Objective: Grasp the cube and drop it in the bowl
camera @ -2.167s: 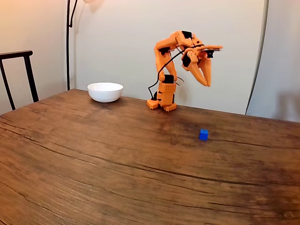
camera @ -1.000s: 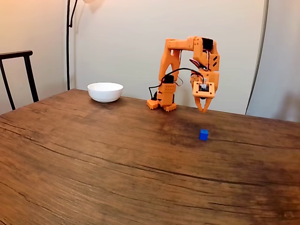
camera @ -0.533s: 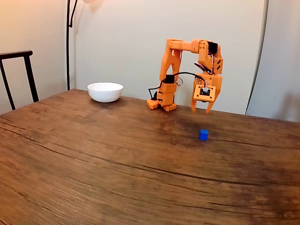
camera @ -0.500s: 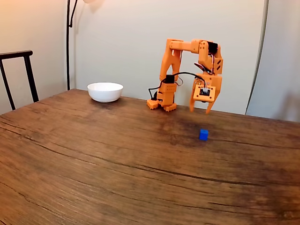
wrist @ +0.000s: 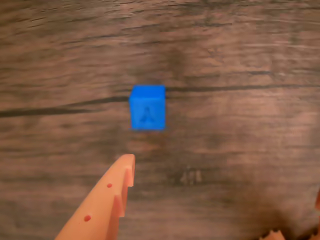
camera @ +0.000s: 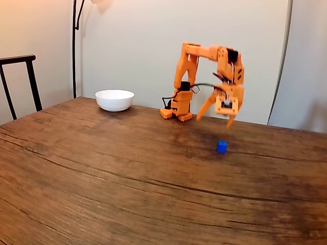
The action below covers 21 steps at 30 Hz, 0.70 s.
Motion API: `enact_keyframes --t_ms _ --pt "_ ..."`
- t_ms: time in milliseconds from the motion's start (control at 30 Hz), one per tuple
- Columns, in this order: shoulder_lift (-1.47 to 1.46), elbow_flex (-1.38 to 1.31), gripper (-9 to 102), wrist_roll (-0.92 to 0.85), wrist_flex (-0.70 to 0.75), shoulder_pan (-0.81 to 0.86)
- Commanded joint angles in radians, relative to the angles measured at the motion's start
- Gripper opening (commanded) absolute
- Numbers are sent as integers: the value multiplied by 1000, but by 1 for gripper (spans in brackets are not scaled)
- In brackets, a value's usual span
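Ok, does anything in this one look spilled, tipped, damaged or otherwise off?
Nothing stands out. The cube sits flat on the table, the bowl stands upright near the far edge, and the end effector hangs open above the cube, not touching it.

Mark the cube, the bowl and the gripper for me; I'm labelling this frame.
cube (wrist: 148, 108), wrist view, its top face.
bowl (camera: 114, 102), fixed view, its outer side wall.
gripper (camera: 214, 119), fixed view, midway between its spread fingertips.
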Motion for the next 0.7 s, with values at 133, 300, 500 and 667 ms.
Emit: enact_keyframes --t_ms 133,300,500,667 --pt "-94 -15 49 5 -117 -8" --pt "-141 -15 49 11 -163 -12" --pt "-178 -14 49 8 -204 -49" --pt "-207 -14 49 6 -210 -49"
